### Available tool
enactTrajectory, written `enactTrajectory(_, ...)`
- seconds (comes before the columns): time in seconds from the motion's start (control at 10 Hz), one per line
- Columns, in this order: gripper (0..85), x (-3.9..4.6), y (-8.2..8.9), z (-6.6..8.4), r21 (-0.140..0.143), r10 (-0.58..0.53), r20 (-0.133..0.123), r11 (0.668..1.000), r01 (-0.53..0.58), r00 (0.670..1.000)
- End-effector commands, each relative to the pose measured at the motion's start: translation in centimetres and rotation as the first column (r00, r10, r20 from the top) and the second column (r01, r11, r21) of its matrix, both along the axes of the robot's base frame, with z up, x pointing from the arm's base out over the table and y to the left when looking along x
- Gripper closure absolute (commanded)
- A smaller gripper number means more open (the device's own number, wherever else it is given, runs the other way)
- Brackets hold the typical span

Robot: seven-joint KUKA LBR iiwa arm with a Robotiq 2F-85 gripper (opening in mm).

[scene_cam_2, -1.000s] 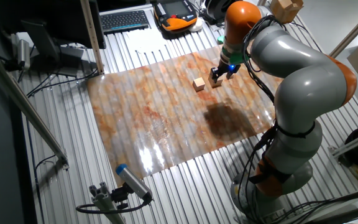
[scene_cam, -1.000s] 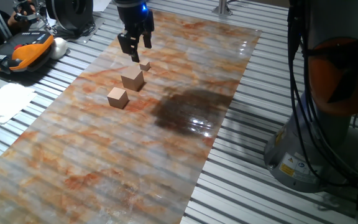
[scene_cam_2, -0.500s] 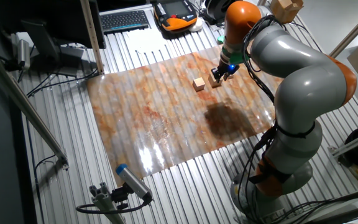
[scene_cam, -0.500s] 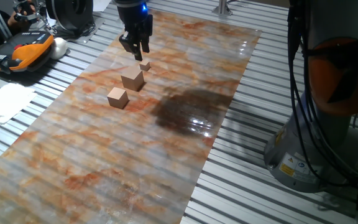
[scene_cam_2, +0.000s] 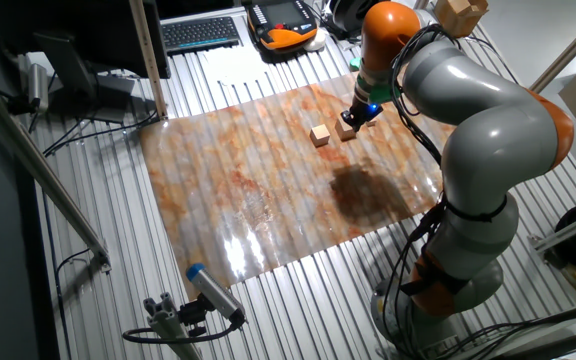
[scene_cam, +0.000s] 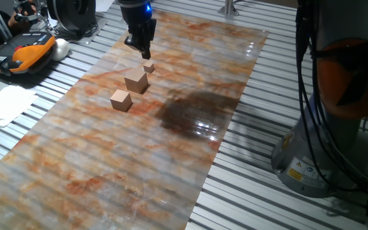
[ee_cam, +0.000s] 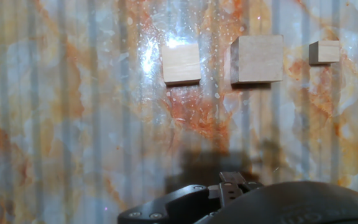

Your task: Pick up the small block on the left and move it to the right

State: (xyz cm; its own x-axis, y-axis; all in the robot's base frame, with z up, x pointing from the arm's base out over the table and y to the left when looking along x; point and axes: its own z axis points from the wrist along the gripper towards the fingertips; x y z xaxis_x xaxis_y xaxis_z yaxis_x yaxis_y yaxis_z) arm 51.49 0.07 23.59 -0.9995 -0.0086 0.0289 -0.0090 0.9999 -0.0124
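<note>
Hovering well above the mat, off to the side of the small block (scene_cam: 149, 66), the gripper (scene_cam: 140, 48) holds nothing, touches nothing; fingers look pressed together. Largest cube (scene_cam: 136, 81) sits beside.

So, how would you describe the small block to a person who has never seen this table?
Look at the marbled orange-and-white mat on the table, where three tan wooden cubes lie in a row. The small block is at one end of the row, beside the largest cube. It is clearly the tiniest.
</note>
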Motion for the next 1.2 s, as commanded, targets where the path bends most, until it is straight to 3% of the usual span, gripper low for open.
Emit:
enactTrajectory(0.0,85.0,0.00,0.00,0.00,0.000,-0.003,0.002,1.000,0.003,1.000)
enactTrajectory(1.1,85.0,0.00,0.00,0.00,0.000,-0.016,0.003,1.000,0.016,1.000)
